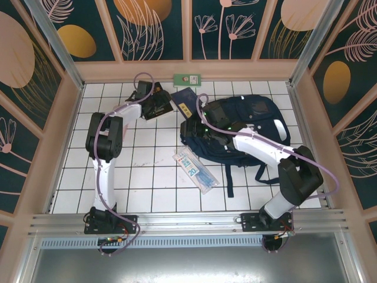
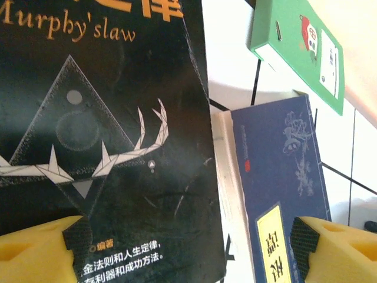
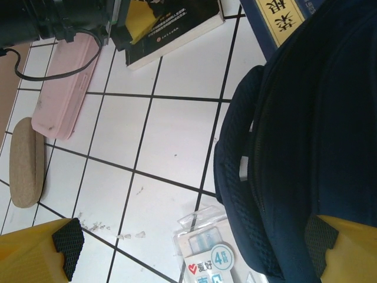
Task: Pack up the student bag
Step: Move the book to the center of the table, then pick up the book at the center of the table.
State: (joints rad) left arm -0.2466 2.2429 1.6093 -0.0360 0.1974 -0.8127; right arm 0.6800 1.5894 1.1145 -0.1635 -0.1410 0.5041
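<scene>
White tiled table [image 1: 147,183], and your left gripper [image 2: 191,242] hangs spread wide over the black book [image 2: 106,147] while your right gripper [image 3: 194,244] gapes just as wide over the backpack [image 3: 318,118].

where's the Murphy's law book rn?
Black book lies flat below the left gripper, blue book at its right edge; in the top view, left of the student bag.

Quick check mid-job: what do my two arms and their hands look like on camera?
The left arm and right arm have white links and bulky black joints, each trailed by a lilac cable. The left hand and right hand have yellow fingers tipped with black textured pads.
</scene>
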